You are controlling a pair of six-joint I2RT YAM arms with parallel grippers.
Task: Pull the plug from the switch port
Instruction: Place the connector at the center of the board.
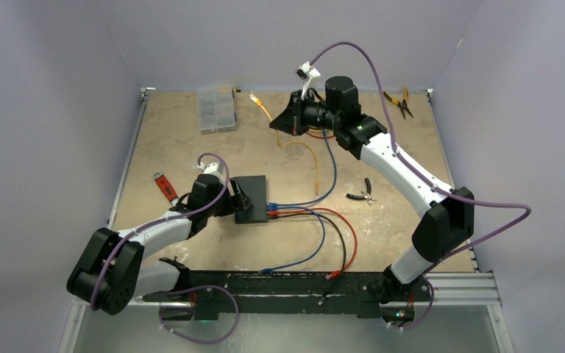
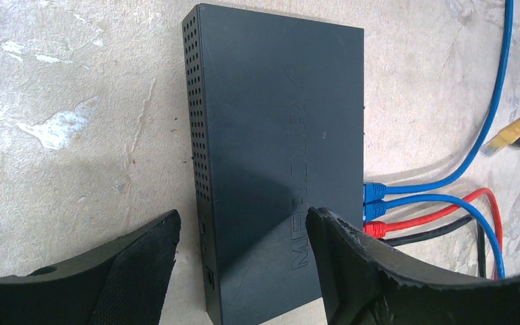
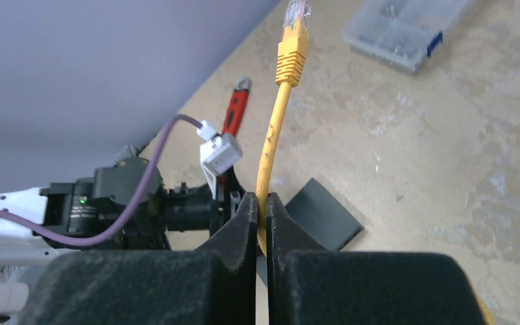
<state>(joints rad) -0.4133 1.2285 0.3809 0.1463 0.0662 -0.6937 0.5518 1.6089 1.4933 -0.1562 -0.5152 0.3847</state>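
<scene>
The switch lies mid-tabletop, with blue, red and black cables in its right-edge sockets. Only the left wrist view shows its perforated side, with the left gripper spread wide astride the near end. The right gripper, raised over the far side, pinches the yellow cable; its plug hangs free.

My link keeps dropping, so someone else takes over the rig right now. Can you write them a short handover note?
Left gripper: open, over the near end of the flat matte-black switch box, which lies on the table.
Right gripper: shut on the yellow network cable below its plug, raised away from the switch.
Done: the yellow plug is out of its port, free in the air.
Left: probably set the yellow cable down and back both arms off. Two blue cables, a red cable and a black cable sit in the ports.
</scene>
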